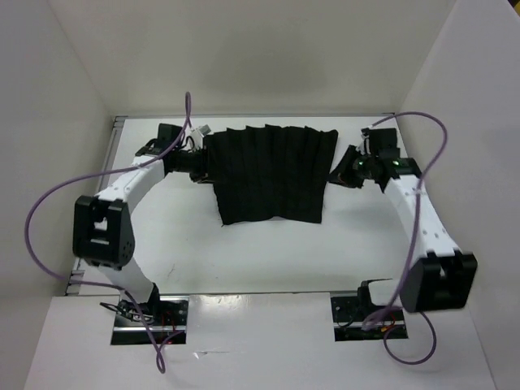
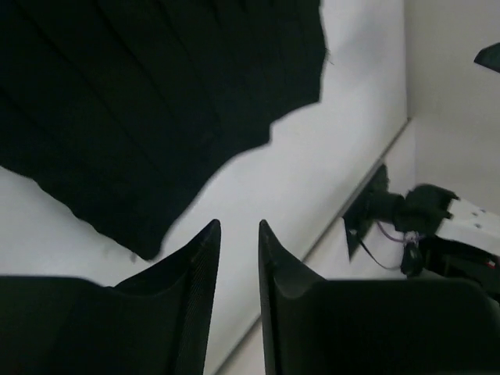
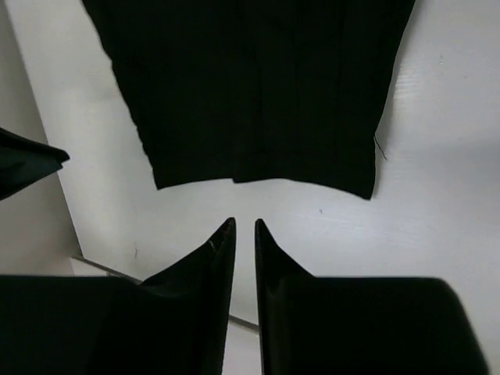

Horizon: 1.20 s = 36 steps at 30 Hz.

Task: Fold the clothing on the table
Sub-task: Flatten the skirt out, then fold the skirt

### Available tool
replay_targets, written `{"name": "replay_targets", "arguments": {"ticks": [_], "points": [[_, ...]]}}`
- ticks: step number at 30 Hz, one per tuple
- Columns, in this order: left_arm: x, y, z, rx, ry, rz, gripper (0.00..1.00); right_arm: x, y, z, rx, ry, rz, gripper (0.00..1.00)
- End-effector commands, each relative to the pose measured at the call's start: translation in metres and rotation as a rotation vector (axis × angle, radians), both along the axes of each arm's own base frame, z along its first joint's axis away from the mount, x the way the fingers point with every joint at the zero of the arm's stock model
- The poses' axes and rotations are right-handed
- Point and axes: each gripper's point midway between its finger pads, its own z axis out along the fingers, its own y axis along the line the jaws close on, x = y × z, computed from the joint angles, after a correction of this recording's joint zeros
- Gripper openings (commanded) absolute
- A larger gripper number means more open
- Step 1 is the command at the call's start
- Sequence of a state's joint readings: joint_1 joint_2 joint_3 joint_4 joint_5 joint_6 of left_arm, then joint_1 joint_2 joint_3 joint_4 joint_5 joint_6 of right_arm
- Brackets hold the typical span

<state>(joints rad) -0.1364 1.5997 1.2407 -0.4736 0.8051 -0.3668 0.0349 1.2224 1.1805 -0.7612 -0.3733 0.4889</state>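
**Item 1: clothing** (image 1: 272,175). Black pleated skirt, matte, spread flat on the white desk (image 1: 268,260). In the overhead view it lies toward 12 o'clock, near the far edge and midway between the two arms. The pleats run from far to near. The far edge is somewhat wider than the near one.

**Item 2: left jaws**, at the end of the left arm (image 1: 134,183). They sit at 9 o'clock of the clothing, at its left edge. Whether they touch it cannot be told from overhead. In the left wrist view they are narrowly parted and hold nothing, with bare desk visible in the gap. The fabric fills the area from 10 to 12 o'clock of the tips, and its nearest corner lies just beside the left-hand tip, outside the gap.

**Item 3: right jaws**, at the end of the right arm (image 1: 422,215). They sit at 3 o'clock of the clothing, just beside its right edge. In the right wrist view they are narrowly parted and hold nothing. The fabric's edge lies at 12 o'clock of the tips, with a strip of bare desk between.
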Motion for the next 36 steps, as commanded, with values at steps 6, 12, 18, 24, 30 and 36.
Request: {"name": "replay_targets", "arguments": {"ticks": [6, 12, 18, 24, 30, 36], "points": [[0.047, -0.003, -0.067, 0.15, 0.061, 0.099, 0.65, 0.058, 0.014, -0.078, -0.086, 0.122, -0.016, 0.46], [0.012, 0.009, -0.085, 0.243, 0.092, 0.178, 0.79, 0.038, -0.003, -0.12, -0.195, 0.228, -0.071, 0.53], [-0.019, 0.01, -0.119, 0.298, 0.175, 0.165, 0.79, 0.024, -0.012, -0.161, -0.243, 0.346, -0.092, 0.53], [-0.028, -0.003, -0.138, 0.317, 0.206, 0.154, 0.79, 0.025, -0.013, -0.17, -0.247, 0.362, -0.114, 0.52], [-0.031, -0.013, -0.154, 0.307, 0.248, 0.138, 0.78, 0.018, -0.006, -0.181, -0.228, 0.396, -0.095, 0.49], [-0.028, -0.017, -0.158, 0.315, 0.244, 0.133, 0.77, 0.009, 0.007, -0.19, -0.192, 0.436, -0.066, 0.49]]}}
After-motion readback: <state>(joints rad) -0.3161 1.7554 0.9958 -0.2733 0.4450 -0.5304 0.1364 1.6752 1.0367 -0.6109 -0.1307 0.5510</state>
